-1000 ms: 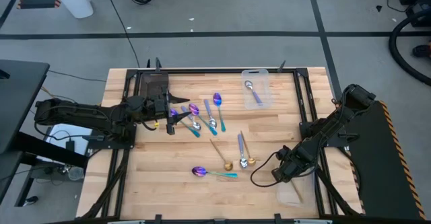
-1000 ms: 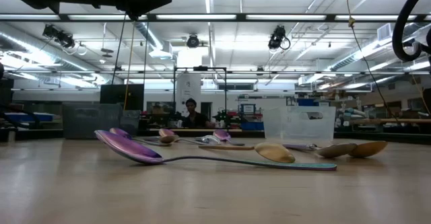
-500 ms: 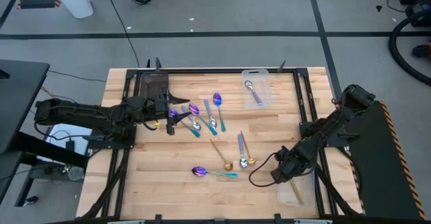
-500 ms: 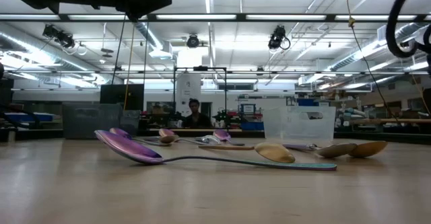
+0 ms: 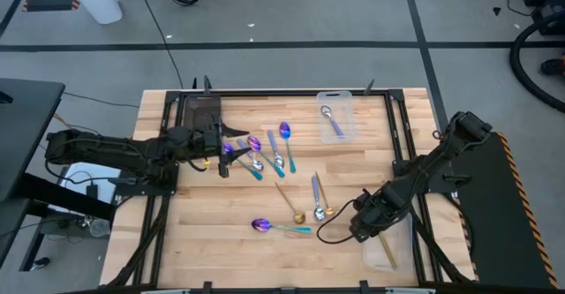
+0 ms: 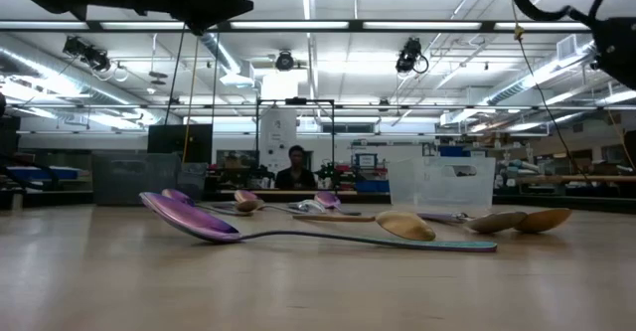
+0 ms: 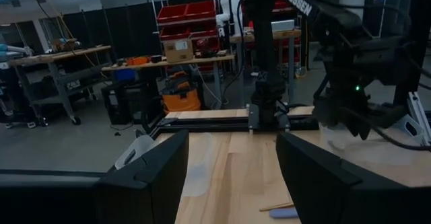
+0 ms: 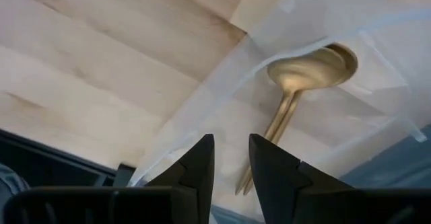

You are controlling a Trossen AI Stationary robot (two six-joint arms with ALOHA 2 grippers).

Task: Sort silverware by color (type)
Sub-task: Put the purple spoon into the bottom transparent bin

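Note:
Slim spoons lie on the wooden table: a cluster (image 5: 256, 153) of purple-and-teal and lavender-handled ones at the middle left, two gold ones (image 5: 291, 204) (image 5: 327, 207) and a lavender-handled one (image 5: 316, 191) at the middle, and a purple-and-teal one (image 5: 278, 228) nearer the front. Two gold spoons lie in the clear bin (image 5: 395, 232) at the near right. My right gripper (image 8: 232, 150) hangs open above that bin's left edge, pointing steeply down, nothing between its fingers. My left gripper (image 5: 231, 153) stands part open and level (image 7: 232, 177) above the cluster's left side.
A second clear bin (image 5: 336, 116) at the far middle holds a silver spoon with a lavender handle. A dark tray (image 5: 201, 110) sits at the far left. Black rails (image 5: 402, 144) run along the table's sides. A person stands far behind the table (image 6: 296, 167).
My right gripper has risen and moved toward the table's left, away from the near-right bin, where the gold spoons lie.

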